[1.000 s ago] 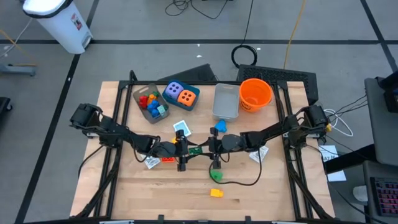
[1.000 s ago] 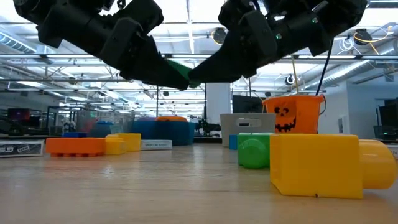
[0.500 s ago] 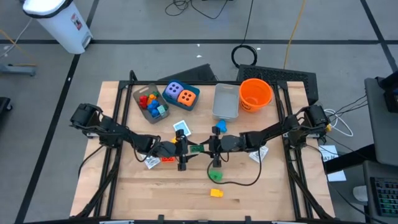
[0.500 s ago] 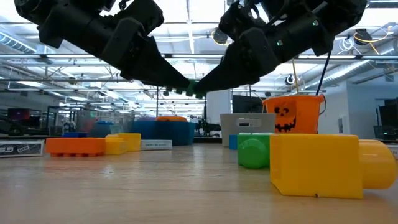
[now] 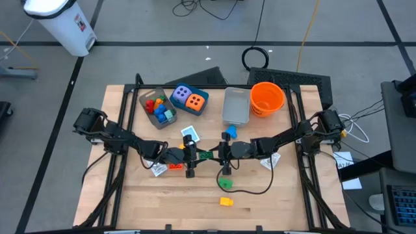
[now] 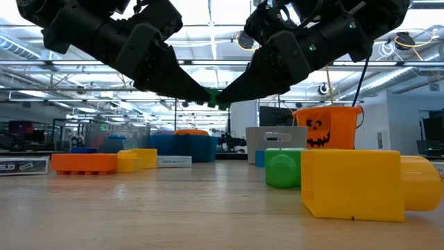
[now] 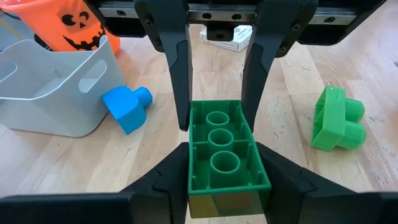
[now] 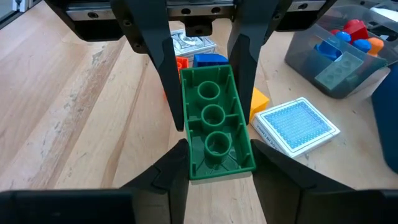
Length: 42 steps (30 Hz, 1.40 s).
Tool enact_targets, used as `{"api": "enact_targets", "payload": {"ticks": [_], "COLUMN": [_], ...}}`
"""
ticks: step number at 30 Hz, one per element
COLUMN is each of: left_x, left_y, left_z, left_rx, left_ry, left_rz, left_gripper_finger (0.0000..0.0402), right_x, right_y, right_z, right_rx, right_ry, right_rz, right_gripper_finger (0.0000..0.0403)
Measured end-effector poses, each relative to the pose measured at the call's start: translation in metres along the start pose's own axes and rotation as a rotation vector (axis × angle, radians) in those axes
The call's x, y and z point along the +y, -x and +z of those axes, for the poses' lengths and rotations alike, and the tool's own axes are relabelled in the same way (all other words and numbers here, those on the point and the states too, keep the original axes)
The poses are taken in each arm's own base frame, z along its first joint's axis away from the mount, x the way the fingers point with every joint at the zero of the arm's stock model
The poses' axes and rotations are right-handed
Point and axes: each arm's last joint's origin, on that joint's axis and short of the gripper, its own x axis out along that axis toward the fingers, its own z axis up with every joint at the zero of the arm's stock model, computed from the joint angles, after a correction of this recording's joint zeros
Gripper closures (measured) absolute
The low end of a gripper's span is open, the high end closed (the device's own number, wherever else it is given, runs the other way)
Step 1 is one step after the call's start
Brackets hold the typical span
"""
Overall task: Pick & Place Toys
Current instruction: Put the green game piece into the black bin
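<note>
- Both arms reach inward from the side edges of the worktop [image 5: 273, 195] and meet nose to nose over its middle, forearms sloping down from the outer corners toward each other.
- The left gripper [image 5: 193, 156] comes in from the left edge; its fingers [image 7: 168, 180] press against the two long sides of a green brick [image 7: 224, 155], hollow underside with three round tubes facing the wrist camera.
- The right gripper [image 5: 220, 155] comes in from the right edge and pinches the same green brick from the opposite end, its fingers [image 8: 177, 165] tight on both flanks.
- In the low view the two sets of fingertips converge to a point with the brick between them, held well above the wood, both wrists angled downward.
- So the brick hangs over the worktop's centre, gripped by both at once.
- Below and toward the front edge lie a loose green piece [image 5: 225, 184] and, nearer that edge, a yellow brick [image 5: 225, 201].
- A blue brick [image 5: 229, 133] sits just beside the grey bin [image 5: 236, 106] toward the back edge; the orange bucket [image 5: 267, 98] stands next to it, nearer the back right corner.
- A clear tub [image 5: 156, 107] of mixed bricks stands near the back left corner, with the purple die [image 5: 182, 96] and orange die [image 5: 195, 101] beside it.
- A blue-backed card [image 5: 189, 133] lies between the tub and the left gripper.
</note>
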Motion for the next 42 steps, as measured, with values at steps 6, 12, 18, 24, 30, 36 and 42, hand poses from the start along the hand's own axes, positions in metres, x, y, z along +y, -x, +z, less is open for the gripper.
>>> {"api": "enact_targets", "payload": {"ticks": [6,12,18,24,30,36,42], "left_x": [-0.001,0.001,0.012,0.031,0.061,0.094,0.126], "left_y": [0.000,0.003,0.028,0.071,0.111,0.132,0.136], "left_z": [0.000,-0.002,0.013,0.027,0.026,0.015,0.001], "left_rx": [0.002,0.037,0.062,0.097,0.179,0.276,0.407], "left_ry": [-0.008,-0.031,-0.025,-0.043,0.029,0.199,0.320], "left_rz": [-0.014,0.007,0.068,0.174,0.333,0.490,0.637], "left_gripper_finger": [0.0238,0.0251,0.0245,0.0240,0.0248,0.0232,0.0250], "right_x": [0.000,0.000,-0.005,-0.009,-0.010,-0.011,-0.013], "right_y": [0.000,0.002,0.021,0.041,0.048,0.050,0.053], "right_z": [-0.001,-0.002,0.010,0.019,0.005,-0.017,-0.028], "right_rx": [0.008,0.038,0.061,0.100,0.138,0.104,0.008], "right_ry": [-0.015,-0.015,0.015,-0.010,-0.049,-0.097,-0.133], "right_rz": [0.008,0.007,0.005,0.007,0.004,-0.001,-0.009], "right_gripper_finger": [0.0221,0.0179,0.0161,0.0159,0.0164,0.0165,0.0165]}}
